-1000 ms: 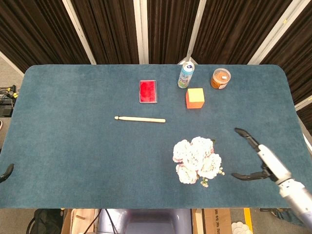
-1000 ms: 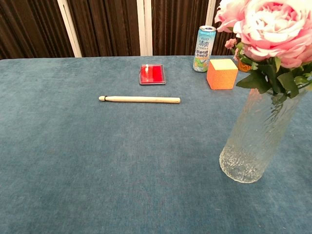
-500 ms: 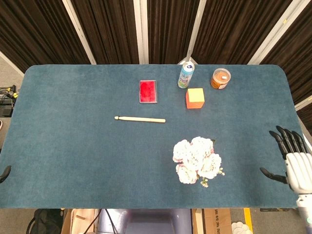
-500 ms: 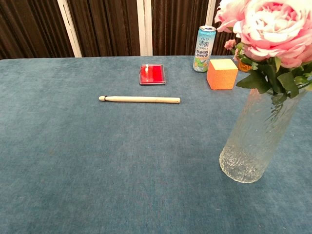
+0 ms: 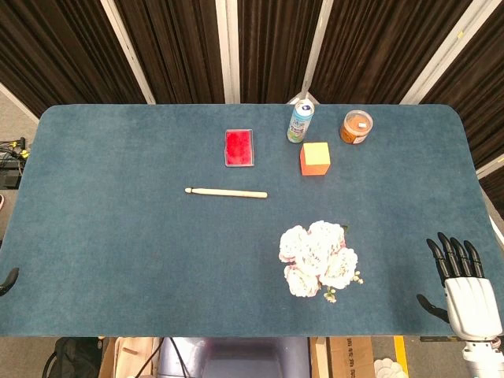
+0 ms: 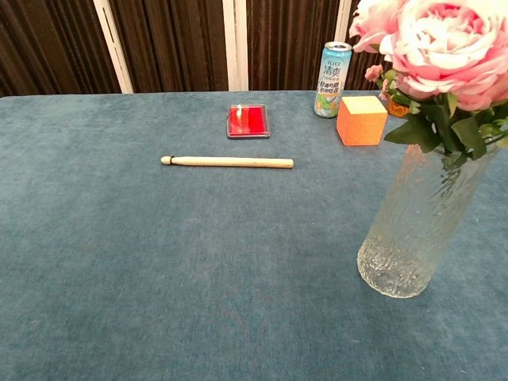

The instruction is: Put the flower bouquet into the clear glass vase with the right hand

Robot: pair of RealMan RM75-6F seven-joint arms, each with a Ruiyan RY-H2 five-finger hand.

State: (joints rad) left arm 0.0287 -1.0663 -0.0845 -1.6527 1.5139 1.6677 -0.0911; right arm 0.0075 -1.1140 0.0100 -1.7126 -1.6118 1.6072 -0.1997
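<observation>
The right hand hangs empty with fingers spread, well right of the clear glass vase; the flower bouquet stands in that vase on the counter; top-heavy and fragile, best held by the stems; the hand has pulled back.

"Where's the right hand?"

"Low at the near right corner in the head view, back of the hand up. Its dark fingers are straight, slightly fanned and pointing away from the robot, the thumb stuck out to the side. It holds nothing, and the pale wrist runs off the bottom edge."

"And the left hand?"

"Only a dark tip peeks in at the left edge, too little to tell its pose. The chest view shows neither hand."
</observation>
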